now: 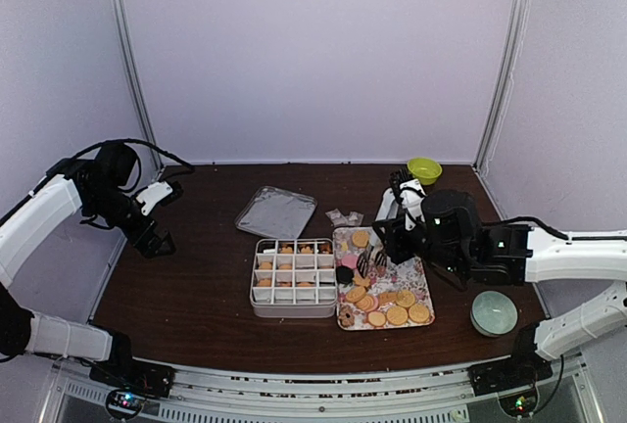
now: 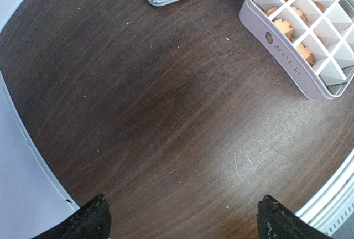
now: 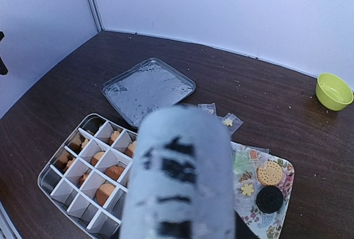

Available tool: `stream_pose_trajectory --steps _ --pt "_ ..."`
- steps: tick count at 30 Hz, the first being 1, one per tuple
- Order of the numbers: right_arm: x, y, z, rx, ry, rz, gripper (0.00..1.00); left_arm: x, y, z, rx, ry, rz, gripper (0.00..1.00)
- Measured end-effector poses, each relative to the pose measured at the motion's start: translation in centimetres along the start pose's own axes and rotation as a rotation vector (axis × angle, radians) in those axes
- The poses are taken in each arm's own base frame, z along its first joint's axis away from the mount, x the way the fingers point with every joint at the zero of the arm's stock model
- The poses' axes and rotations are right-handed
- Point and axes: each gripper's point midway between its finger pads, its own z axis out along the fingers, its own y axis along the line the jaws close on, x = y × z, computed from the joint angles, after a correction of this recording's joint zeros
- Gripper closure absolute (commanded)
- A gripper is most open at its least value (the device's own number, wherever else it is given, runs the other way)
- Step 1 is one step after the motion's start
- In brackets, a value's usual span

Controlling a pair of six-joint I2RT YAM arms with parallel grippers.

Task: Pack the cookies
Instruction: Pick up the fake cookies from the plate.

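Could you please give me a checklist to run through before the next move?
1. The divided box is uncovered, its lid lying apart: ok.
2. The box has empty compartments: ok.
3. The floral tray holds cookies to pick: ok.
4. The left gripper is open, off the box: ok.
5. The right gripper has a grip: cannot tell; a blurred white object blocks its wrist view.
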Motion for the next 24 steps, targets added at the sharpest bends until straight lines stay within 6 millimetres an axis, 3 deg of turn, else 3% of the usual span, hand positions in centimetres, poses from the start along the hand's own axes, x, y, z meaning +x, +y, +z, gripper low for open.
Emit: stream_pose_trajectory --steps 13,24 --pt "2.1 0.8 3.6 0.003 0.032 0.000 0.66 0.0 0.0 -0.1 -0.001 0.000 0.000 0.07" --pt "2.0 0.7 3.7 0.006 0.021 -0.007 0.64 0.0 0.0 -0.1 0.000 -0.002 0.000 0.08"
